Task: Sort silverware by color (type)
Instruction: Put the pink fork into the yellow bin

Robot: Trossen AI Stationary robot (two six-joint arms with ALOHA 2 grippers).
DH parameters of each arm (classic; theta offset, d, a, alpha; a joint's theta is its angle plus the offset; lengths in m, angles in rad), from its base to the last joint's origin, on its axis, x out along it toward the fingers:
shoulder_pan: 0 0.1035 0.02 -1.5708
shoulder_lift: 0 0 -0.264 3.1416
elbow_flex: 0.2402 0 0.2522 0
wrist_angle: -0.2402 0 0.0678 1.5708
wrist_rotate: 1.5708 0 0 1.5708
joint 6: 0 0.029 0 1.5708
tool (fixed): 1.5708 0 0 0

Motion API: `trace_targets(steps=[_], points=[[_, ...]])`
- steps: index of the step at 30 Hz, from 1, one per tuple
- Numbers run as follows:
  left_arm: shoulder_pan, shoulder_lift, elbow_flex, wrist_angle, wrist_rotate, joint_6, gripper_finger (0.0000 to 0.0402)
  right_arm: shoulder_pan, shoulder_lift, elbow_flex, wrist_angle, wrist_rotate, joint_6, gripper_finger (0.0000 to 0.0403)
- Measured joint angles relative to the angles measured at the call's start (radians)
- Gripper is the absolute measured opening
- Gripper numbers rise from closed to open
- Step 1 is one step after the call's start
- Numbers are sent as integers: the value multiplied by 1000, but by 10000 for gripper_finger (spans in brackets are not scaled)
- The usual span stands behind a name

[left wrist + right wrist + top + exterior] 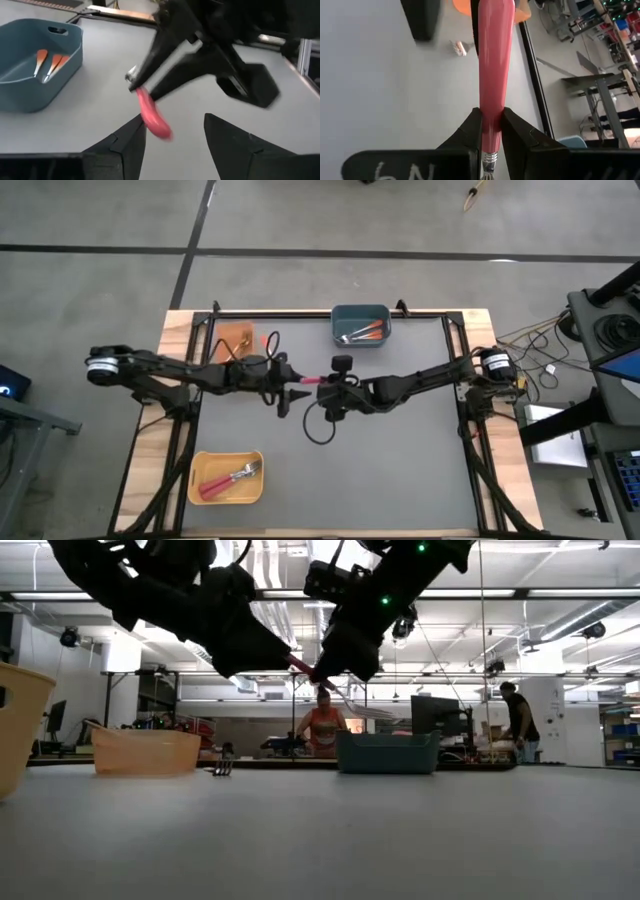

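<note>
Pink-handled silver fork (495,60): stiff, light, slick; we are clamping it at the metal end of the handle in the right end effector (492,132), the left end effector (175,132) standing apart beside it.

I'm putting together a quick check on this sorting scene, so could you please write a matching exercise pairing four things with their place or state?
Things:
1. left gripper
2. right gripper
3. blue-grey bin
4. yellow bin

Place or state:
A. holds orange-handled silverware
B. shut on the pink-handled piece
C. open, beside the pink handle
D. holds red-handled silverware

Pairs: 1-C, 2-B, 3-A, 4-D
</note>
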Motion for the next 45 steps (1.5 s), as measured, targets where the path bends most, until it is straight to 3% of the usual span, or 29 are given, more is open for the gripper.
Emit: trace_targets(steps=[4, 13, 23, 33, 45], points=[[1, 27, 0, 79, -10, -35, 180, 2, 1, 0, 21, -3, -9, 34], [0, 55, 0, 91, -86, -55, 171, 1, 3, 0, 22, -3, -15, 34], [0, 57, 0, 119, -88, -70, 76, 1, 3, 0, 22, -3, -15, 34], [1, 57, 0, 114, -113, -68, 22, 1, 3, 0, 20, -4, -15, 33], [0, 56, -1, 119, -120, -78, 13, -1, 3, -1, 20, -4, 36, 111]])
